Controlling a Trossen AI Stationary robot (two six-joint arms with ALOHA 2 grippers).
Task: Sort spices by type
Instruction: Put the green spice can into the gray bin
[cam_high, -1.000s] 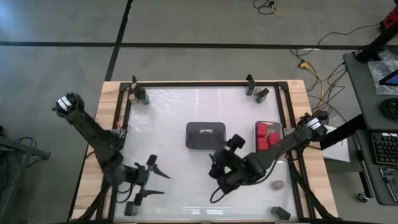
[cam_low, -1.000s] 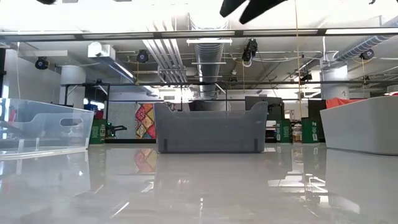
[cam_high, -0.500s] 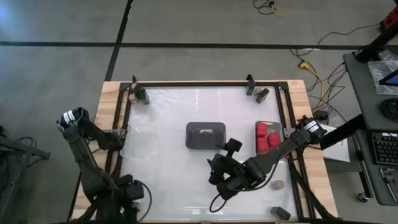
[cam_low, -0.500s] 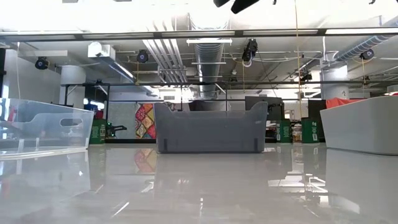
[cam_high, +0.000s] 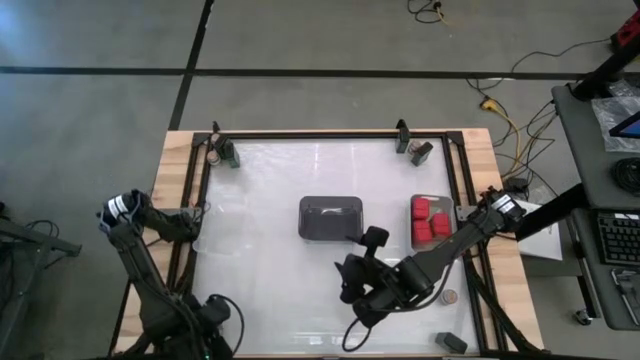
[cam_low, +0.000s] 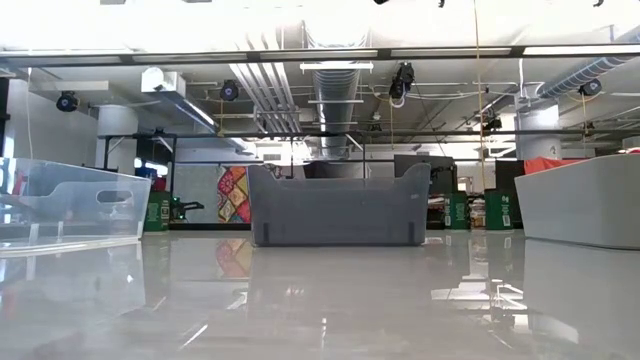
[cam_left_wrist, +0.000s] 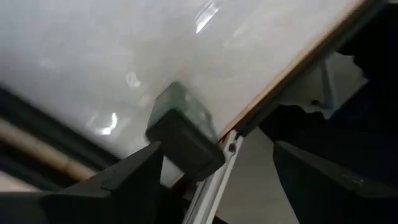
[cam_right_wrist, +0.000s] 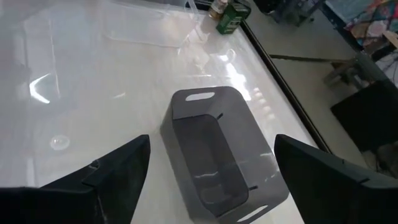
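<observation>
My right claw (cam_right_wrist: 205, 180) hangs open above the smooth dark rectangular tray (cam_right_wrist: 219, 151) on the glossy white table (cam_high: 260, 220). My left claw (cam_left_wrist: 214, 180), fingers spread, faces a boxy grey-black block (cam_left_wrist: 180, 140) at the table's near corner. Blocky red spices (cam_high: 428, 220) sit in the light grey tray (cam_high: 447, 200) on the right.

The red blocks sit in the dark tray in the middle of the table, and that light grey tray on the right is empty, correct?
Not quite. The high view shows the red blocks in the light grey tray on the right; the dark tray in the middle is the empty one.
</observation>
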